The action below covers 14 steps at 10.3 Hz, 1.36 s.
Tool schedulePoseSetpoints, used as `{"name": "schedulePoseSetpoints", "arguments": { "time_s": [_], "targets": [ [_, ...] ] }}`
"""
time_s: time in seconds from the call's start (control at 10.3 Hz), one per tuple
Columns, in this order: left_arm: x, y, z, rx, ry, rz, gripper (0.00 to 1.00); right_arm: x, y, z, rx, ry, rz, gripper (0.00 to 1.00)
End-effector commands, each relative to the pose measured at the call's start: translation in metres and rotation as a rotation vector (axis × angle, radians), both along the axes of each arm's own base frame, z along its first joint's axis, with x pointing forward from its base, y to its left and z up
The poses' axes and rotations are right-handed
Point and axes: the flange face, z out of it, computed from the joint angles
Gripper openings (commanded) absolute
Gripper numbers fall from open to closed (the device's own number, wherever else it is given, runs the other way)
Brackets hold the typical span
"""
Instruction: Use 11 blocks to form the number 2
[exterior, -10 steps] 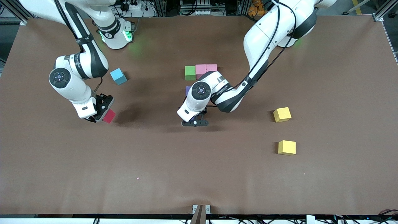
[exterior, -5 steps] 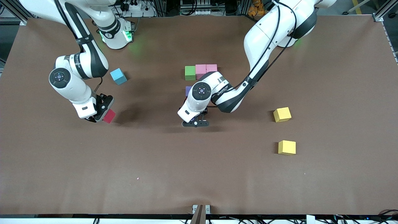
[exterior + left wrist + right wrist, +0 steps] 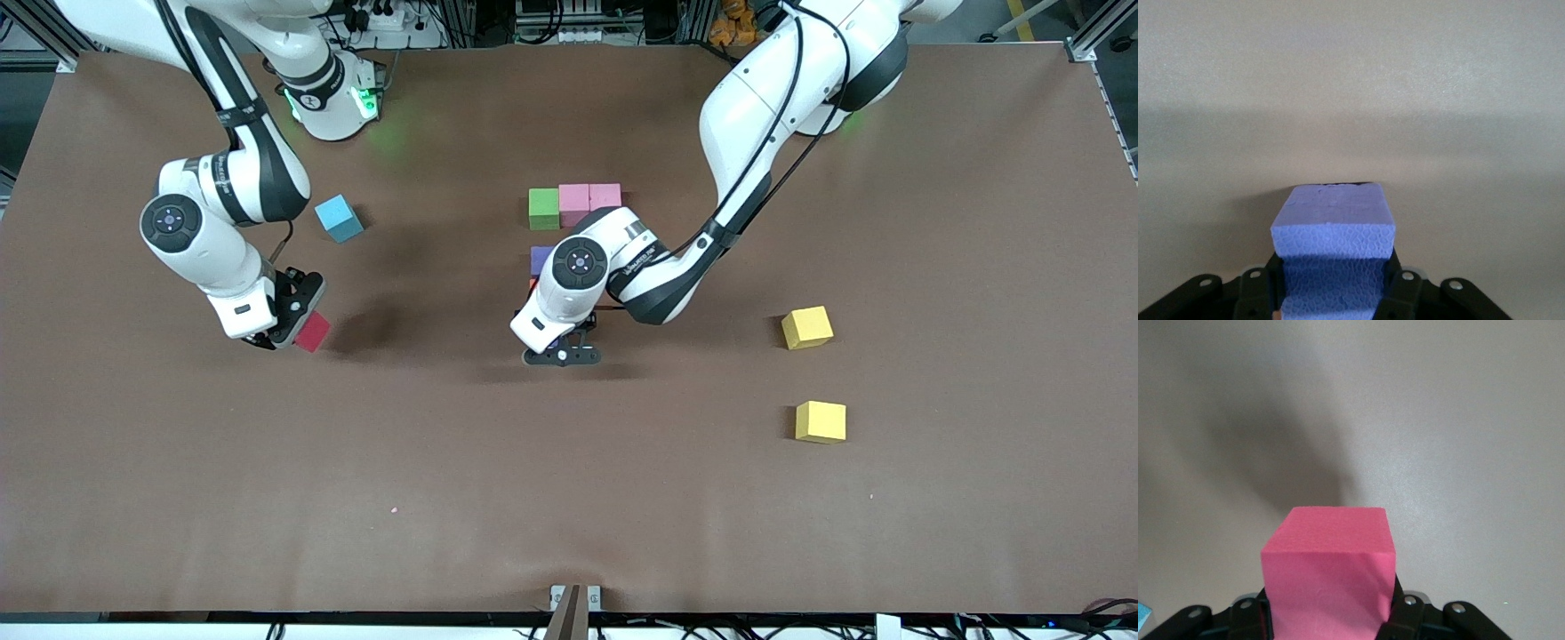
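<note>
My left gripper (image 3: 560,355) hangs low over the middle of the table, shut on a purple block (image 3: 1333,227) that fills the space between its fingers. Just farther from the front camera a green block (image 3: 543,208) and two pink blocks (image 3: 573,196) (image 3: 605,193) lie in a row. Another purple block (image 3: 538,259) lies below that row, half hidden by the left arm, which also hides what lies beside it. My right gripper (image 3: 300,331) is shut on a red block (image 3: 1328,567) toward the right arm's end.
A light-blue cube (image 3: 339,218) sits near the right arm's elbow. Two yellow blocks (image 3: 807,327) (image 3: 821,421) lie apart toward the left arm's end, the second nearer the front camera. The brown table surface (image 3: 569,498) is bare along the front.
The left gripper with its purple block has crept slightly toward the front camera. The right arm and its red block have not moved.
</note>
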Motion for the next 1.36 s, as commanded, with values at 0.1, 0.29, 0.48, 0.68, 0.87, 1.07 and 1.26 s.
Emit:
{"name": "schedulePoseSetpoints", "arguments": {
  "time_s": [0.1, 0.29, 0.48, 0.68, 0.87, 1.07, 1.26],
  "targets": [
    [-0.009, -0.007, -0.005, 0.015, 0.002, -0.026, 0.27, -0.003, 0.002, 0.007, 0.007, 0.003, -0.013, 0.33],
    [-0.018, -0.015, -0.005, 0.014, 0.005, -0.038, 0.30, -0.003, 0.001, 0.007, 0.006, 0.003, -0.015, 0.33],
    [-0.017, -0.014, -0.005, 0.017, 0.000, -0.041, 0.52, -0.003, 0.002, 0.007, 0.006, 0.005, -0.013, 0.33],
    [-0.011, -0.009, -0.003, 0.021, -0.012, -0.044, 0.51, -0.003, 0.002, 0.008, 0.006, 0.003, -0.013, 0.33],
    [-0.009, -0.007, 0.001, 0.019, -0.016, -0.041, 0.80, -0.003, 0.002, 0.007, 0.006, 0.005, -0.013, 0.33],
    [-0.005, -0.004, 0.004, 0.018, -0.022, -0.047, 1.00, -0.003, 0.002, 0.008, 0.006, 0.003, -0.012, 0.33],
    [-0.009, -0.003, 0.008, 0.052, 0.009, -0.053, 1.00, -0.003, 0.002, 0.009, 0.006, 0.002, -0.010, 0.33]
  ]
}}
